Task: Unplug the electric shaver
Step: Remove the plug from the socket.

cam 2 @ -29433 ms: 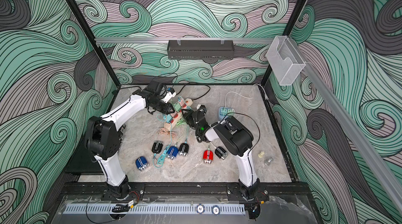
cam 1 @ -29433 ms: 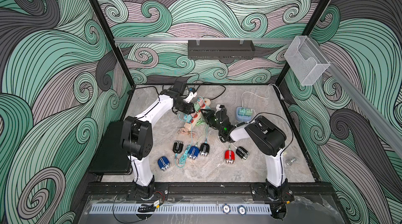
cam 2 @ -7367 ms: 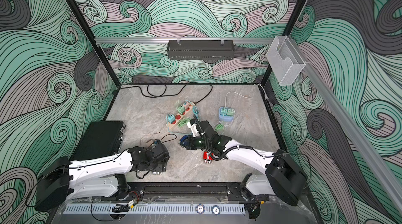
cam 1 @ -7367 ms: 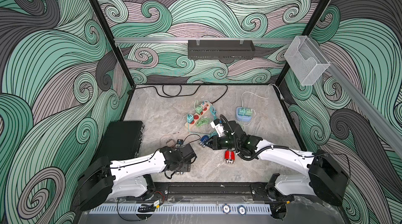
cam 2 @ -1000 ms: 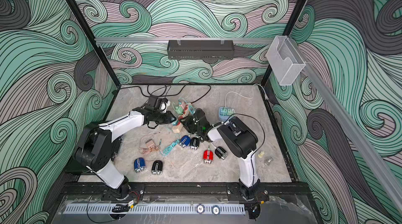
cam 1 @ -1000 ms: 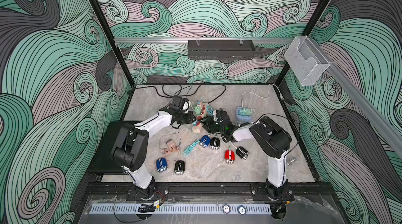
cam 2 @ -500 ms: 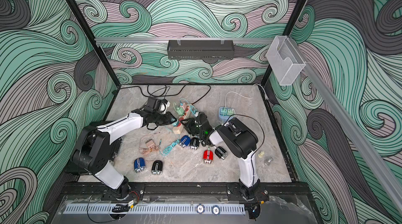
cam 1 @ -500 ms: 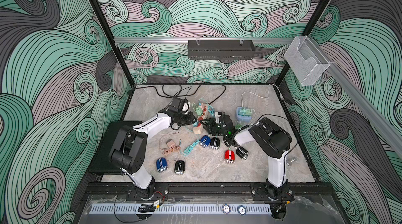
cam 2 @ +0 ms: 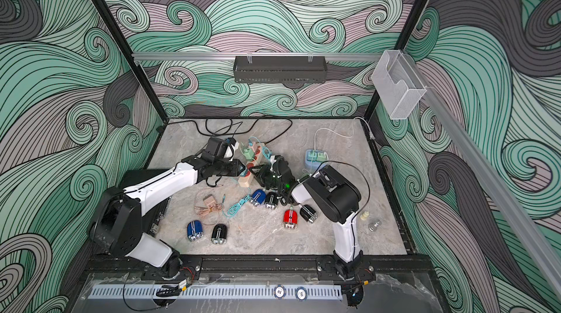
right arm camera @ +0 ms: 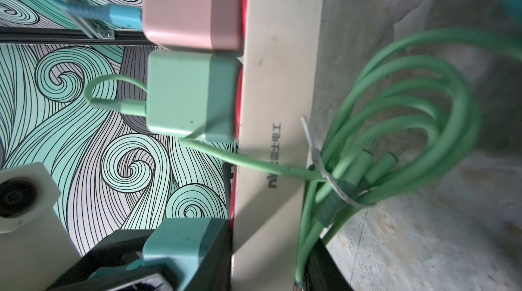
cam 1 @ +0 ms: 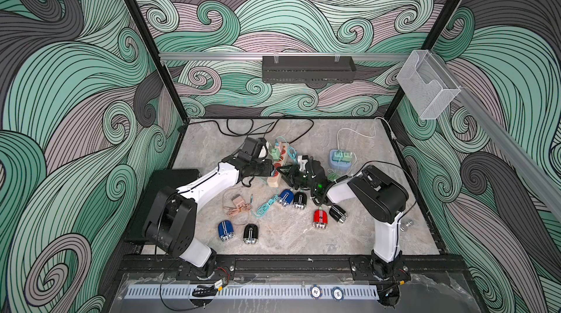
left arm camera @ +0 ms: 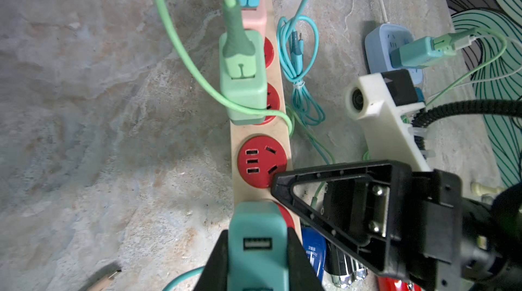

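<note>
A beige power strip (cam 1: 274, 179) with red sockets lies mid-table in both top views. My left gripper (left arm camera: 258, 264) is shut on a teal charger block (left arm camera: 258, 236) plugged into the strip's near end. The block's USB port facing the left wrist camera is empty. My right gripper (right arm camera: 271, 269) is shut across the strip's (right arm camera: 276, 106) sides right beside that block. Several small electric shavers lie loose. A blue shaver (cam 1: 286, 197) and a black shaver (cam 1: 300, 200) sit just in front of the strip. I cannot tell which cable runs to which shaver.
A light green adapter (left arm camera: 243, 78) and a pink adapter (right arm camera: 192, 4) also sit on the strip. A coiled green cable (right arm camera: 395, 140) lies beside it. A blue socket cube (cam 1: 341, 159) stands at the right, a loose teal cable (cam 1: 264, 206) and a brown cable (cam 1: 238, 202) in front.
My right gripper's jaws have closed in on the power strip. Both arms have shifted, and the left gripper keeps its hold on the teal block.
</note>
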Available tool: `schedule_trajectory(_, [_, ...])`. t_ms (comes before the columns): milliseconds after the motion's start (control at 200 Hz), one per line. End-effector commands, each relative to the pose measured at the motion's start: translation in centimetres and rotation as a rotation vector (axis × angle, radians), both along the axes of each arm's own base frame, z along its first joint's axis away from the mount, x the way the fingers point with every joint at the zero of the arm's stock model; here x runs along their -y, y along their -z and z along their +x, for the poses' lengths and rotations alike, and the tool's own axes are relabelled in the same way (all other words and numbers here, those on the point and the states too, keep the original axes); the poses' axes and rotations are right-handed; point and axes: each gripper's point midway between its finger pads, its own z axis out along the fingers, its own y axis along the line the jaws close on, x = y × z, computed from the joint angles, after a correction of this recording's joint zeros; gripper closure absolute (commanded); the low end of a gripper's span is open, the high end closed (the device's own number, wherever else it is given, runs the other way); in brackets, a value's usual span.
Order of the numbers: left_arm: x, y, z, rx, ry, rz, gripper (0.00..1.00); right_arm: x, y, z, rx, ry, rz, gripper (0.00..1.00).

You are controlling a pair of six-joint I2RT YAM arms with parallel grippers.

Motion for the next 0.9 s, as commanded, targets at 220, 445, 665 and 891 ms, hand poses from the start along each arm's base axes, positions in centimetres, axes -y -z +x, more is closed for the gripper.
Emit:
schedule_trajectory(220, [-0.5,-2.9,-0.9,0.007,-0.019,-0.075,0.95,3.3,2.3,2.2,-0.022,0.16,-0.094,0.75])
schedule_trajectory(445, [-1.5,-2.9,-0.5,-0.066,-0.063,-0.186,0.96,3.2,1.7,2.3,0.002,0.163,-0.063,0.77])
schedule_trajectory(665, [-2.0,-2.8,-0.4,-0.078,-0.067,-0.215,0.96,3.2,1.6,2.4,0.01,0.163,-0.06,0.78])
schedule_trajectory(891, [-2.5,-2.4,-1.6,-0.018,-0.038,-0.115,0.98,3.5,2.3,2.2,-0.011,0.168,-0.114,0.79])
